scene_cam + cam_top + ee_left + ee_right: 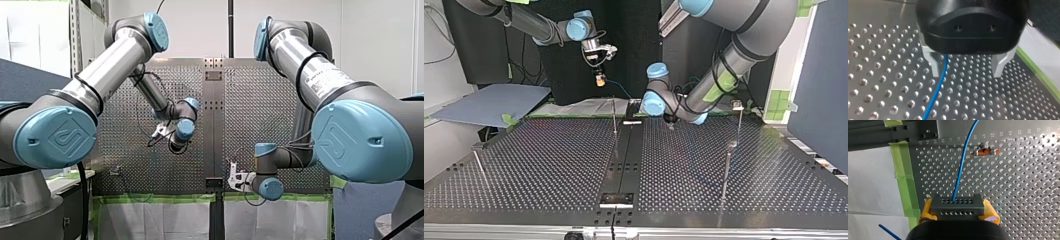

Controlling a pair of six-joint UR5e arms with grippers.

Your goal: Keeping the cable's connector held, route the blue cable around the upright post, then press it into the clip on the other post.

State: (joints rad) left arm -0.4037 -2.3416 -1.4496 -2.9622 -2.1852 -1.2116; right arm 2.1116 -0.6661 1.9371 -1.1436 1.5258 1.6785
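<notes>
With my right pincer [958, 211] clamping the connector [957, 204], the blue cable [939, 87] could slip from between my wide-open left pincer [965, 68], since nothing grips it.

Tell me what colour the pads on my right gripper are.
Yellow pads, best seen in the right wrist view.

The cable [960, 167] is bright blue. Its connector [957, 206] is dark grey, dotted with two rows of holes. My right gripper [957, 209] has yellow pads [927, 210]. My left gripper [966, 73] is black with pale metal fingers [931, 60]. The table [1023, 182] is silver with a regular grid of holes, edged in green tape [904, 177].
</notes>
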